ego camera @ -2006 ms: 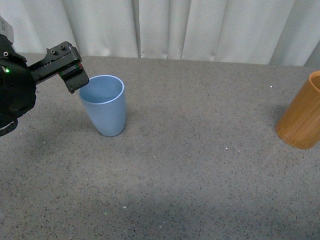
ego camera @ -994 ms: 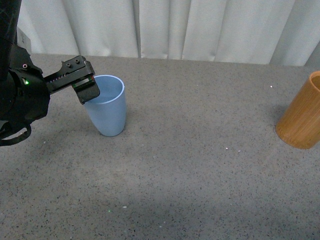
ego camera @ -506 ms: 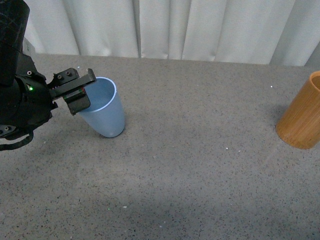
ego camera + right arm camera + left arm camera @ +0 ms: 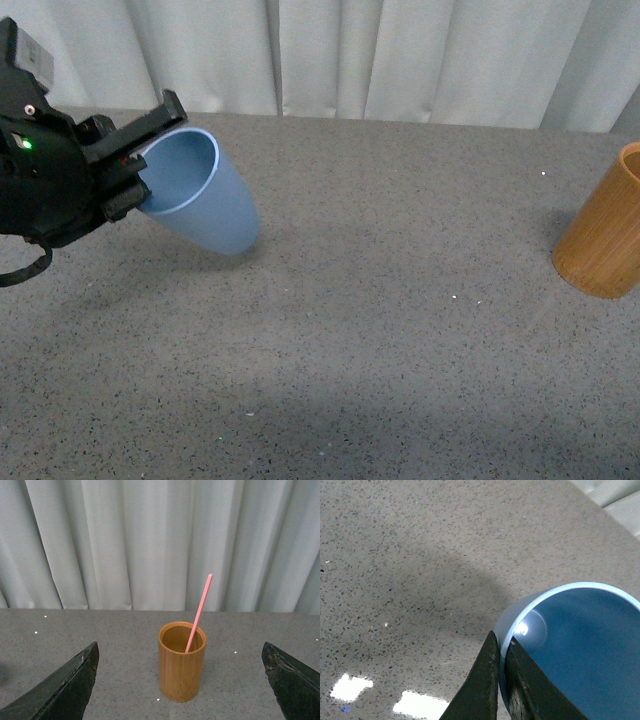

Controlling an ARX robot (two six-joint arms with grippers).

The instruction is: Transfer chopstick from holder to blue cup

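My left gripper [image 4: 140, 165] is shut on the rim of the light blue cup [image 4: 205, 200], which is tilted with its mouth toward the arm and its base off the table. In the left wrist view the two fingers [image 4: 485, 680] pinch the blue cup's wall [image 4: 570, 645], one inside and one outside. The orange-brown holder [image 4: 605, 235] stands at the far right edge of the front view. In the right wrist view the holder [image 4: 182, 662] stands upright with a pink chopstick [image 4: 199, 612] leaning in it. My right gripper [image 4: 182, 690] is open, short of the holder.
Grey speckled tabletop [image 4: 400, 330] runs between the cup and the holder. White curtains [image 4: 380, 55] hang along the back edge.
The left gripper tipped the blue cup leftward, then closed on its rim. The holder has not moved.
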